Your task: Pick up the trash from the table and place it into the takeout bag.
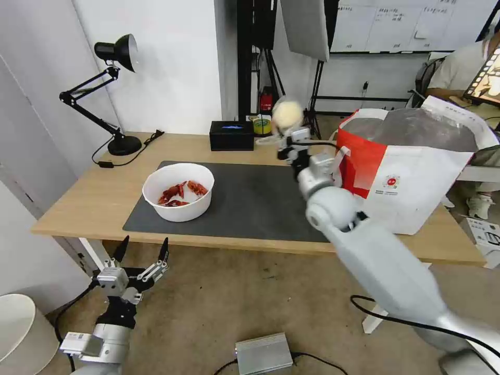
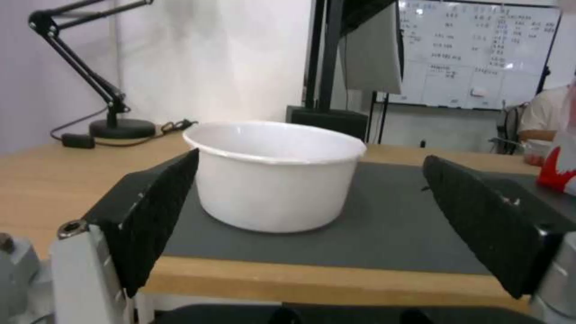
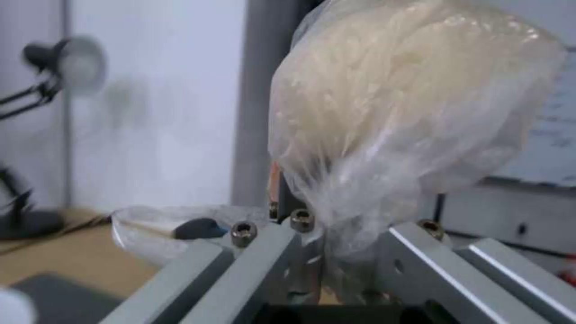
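Note:
A white round bowl (image 1: 178, 191) holding red crayfish shells sits on the dark grey mat (image 1: 260, 203) of the light-wood table (image 1: 94, 198). My left gripper (image 1: 143, 250) hangs open in front of the table's front edge, short of the bowl (image 2: 276, 175); its black fingers (image 2: 156, 211) frame the bowl without touching it. My right gripper (image 1: 288, 136) is raised over the table's far side, shut on the clear wrap around a beige lump (image 1: 287, 114), just left of the takeout bag (image 1: 411, 172). The wrapped lump (image 3: 408, 112) is pinched at its lower end. A loose end of the clear wrap sticks out to the left.
A black desk lamp (image 1: 112, 94) stands at the far left of the table, with a black rectangular box (image 1: 232, 135) and a tape roll (image 1: 262, 125) at the back edge. On the floor lie a grey metal box (image 1: 263, 354) and a white bin (image 1: 21, 328).

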{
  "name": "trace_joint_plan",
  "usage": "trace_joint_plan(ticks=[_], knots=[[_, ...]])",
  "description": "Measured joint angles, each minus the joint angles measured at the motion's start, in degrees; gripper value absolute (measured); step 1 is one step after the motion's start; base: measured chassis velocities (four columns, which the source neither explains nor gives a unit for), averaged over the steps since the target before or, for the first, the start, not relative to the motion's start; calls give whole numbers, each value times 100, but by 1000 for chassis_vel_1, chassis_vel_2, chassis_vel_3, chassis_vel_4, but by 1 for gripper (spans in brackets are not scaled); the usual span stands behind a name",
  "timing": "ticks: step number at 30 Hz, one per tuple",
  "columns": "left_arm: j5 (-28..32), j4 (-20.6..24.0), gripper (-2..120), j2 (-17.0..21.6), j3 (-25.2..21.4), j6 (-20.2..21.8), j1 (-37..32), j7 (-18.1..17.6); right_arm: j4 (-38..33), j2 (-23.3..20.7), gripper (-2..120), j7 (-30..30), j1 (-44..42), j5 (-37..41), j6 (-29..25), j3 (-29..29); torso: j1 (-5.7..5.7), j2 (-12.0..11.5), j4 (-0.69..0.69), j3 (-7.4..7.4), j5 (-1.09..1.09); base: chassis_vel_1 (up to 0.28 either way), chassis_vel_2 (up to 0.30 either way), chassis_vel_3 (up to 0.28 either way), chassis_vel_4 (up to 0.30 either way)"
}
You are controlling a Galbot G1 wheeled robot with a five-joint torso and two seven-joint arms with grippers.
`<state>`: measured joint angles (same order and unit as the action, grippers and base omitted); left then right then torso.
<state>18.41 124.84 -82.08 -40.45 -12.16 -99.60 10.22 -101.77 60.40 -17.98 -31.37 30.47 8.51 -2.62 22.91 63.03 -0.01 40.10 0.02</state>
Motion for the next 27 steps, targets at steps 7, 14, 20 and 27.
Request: trace_joint_plan(ticks=[7, 14, 20, 27], knots=[[-121, -82, 100, -82, 228, 19, 33, -2, -689, -514, 0, -150, -679, 304, -337, 1080, 0, 0, 0, 0, 0, 0, 0, 0, 0], [-201, -87, 100, -139, 286, 34, 11, -5, -858, -761, 0, -413, -784, 590, -337, 1698, 0, 0, 1, 1, -2, 0, 0, 0, 0], [-203, -69, 100, -139, 269, 26, -18, 4, -861, -897, 0, -606, -855, 691, -187, 2067, 0, 0, 0, 1, -1, 0, 0, 0, 0], [-292, -118, 100, -168, 332, 22, 14, 8, -1064, -1136, 0, -1243, -892, 1014, 673, 2409, 1, 0, 1, 1, -1, 0, 0, 0, 0]])
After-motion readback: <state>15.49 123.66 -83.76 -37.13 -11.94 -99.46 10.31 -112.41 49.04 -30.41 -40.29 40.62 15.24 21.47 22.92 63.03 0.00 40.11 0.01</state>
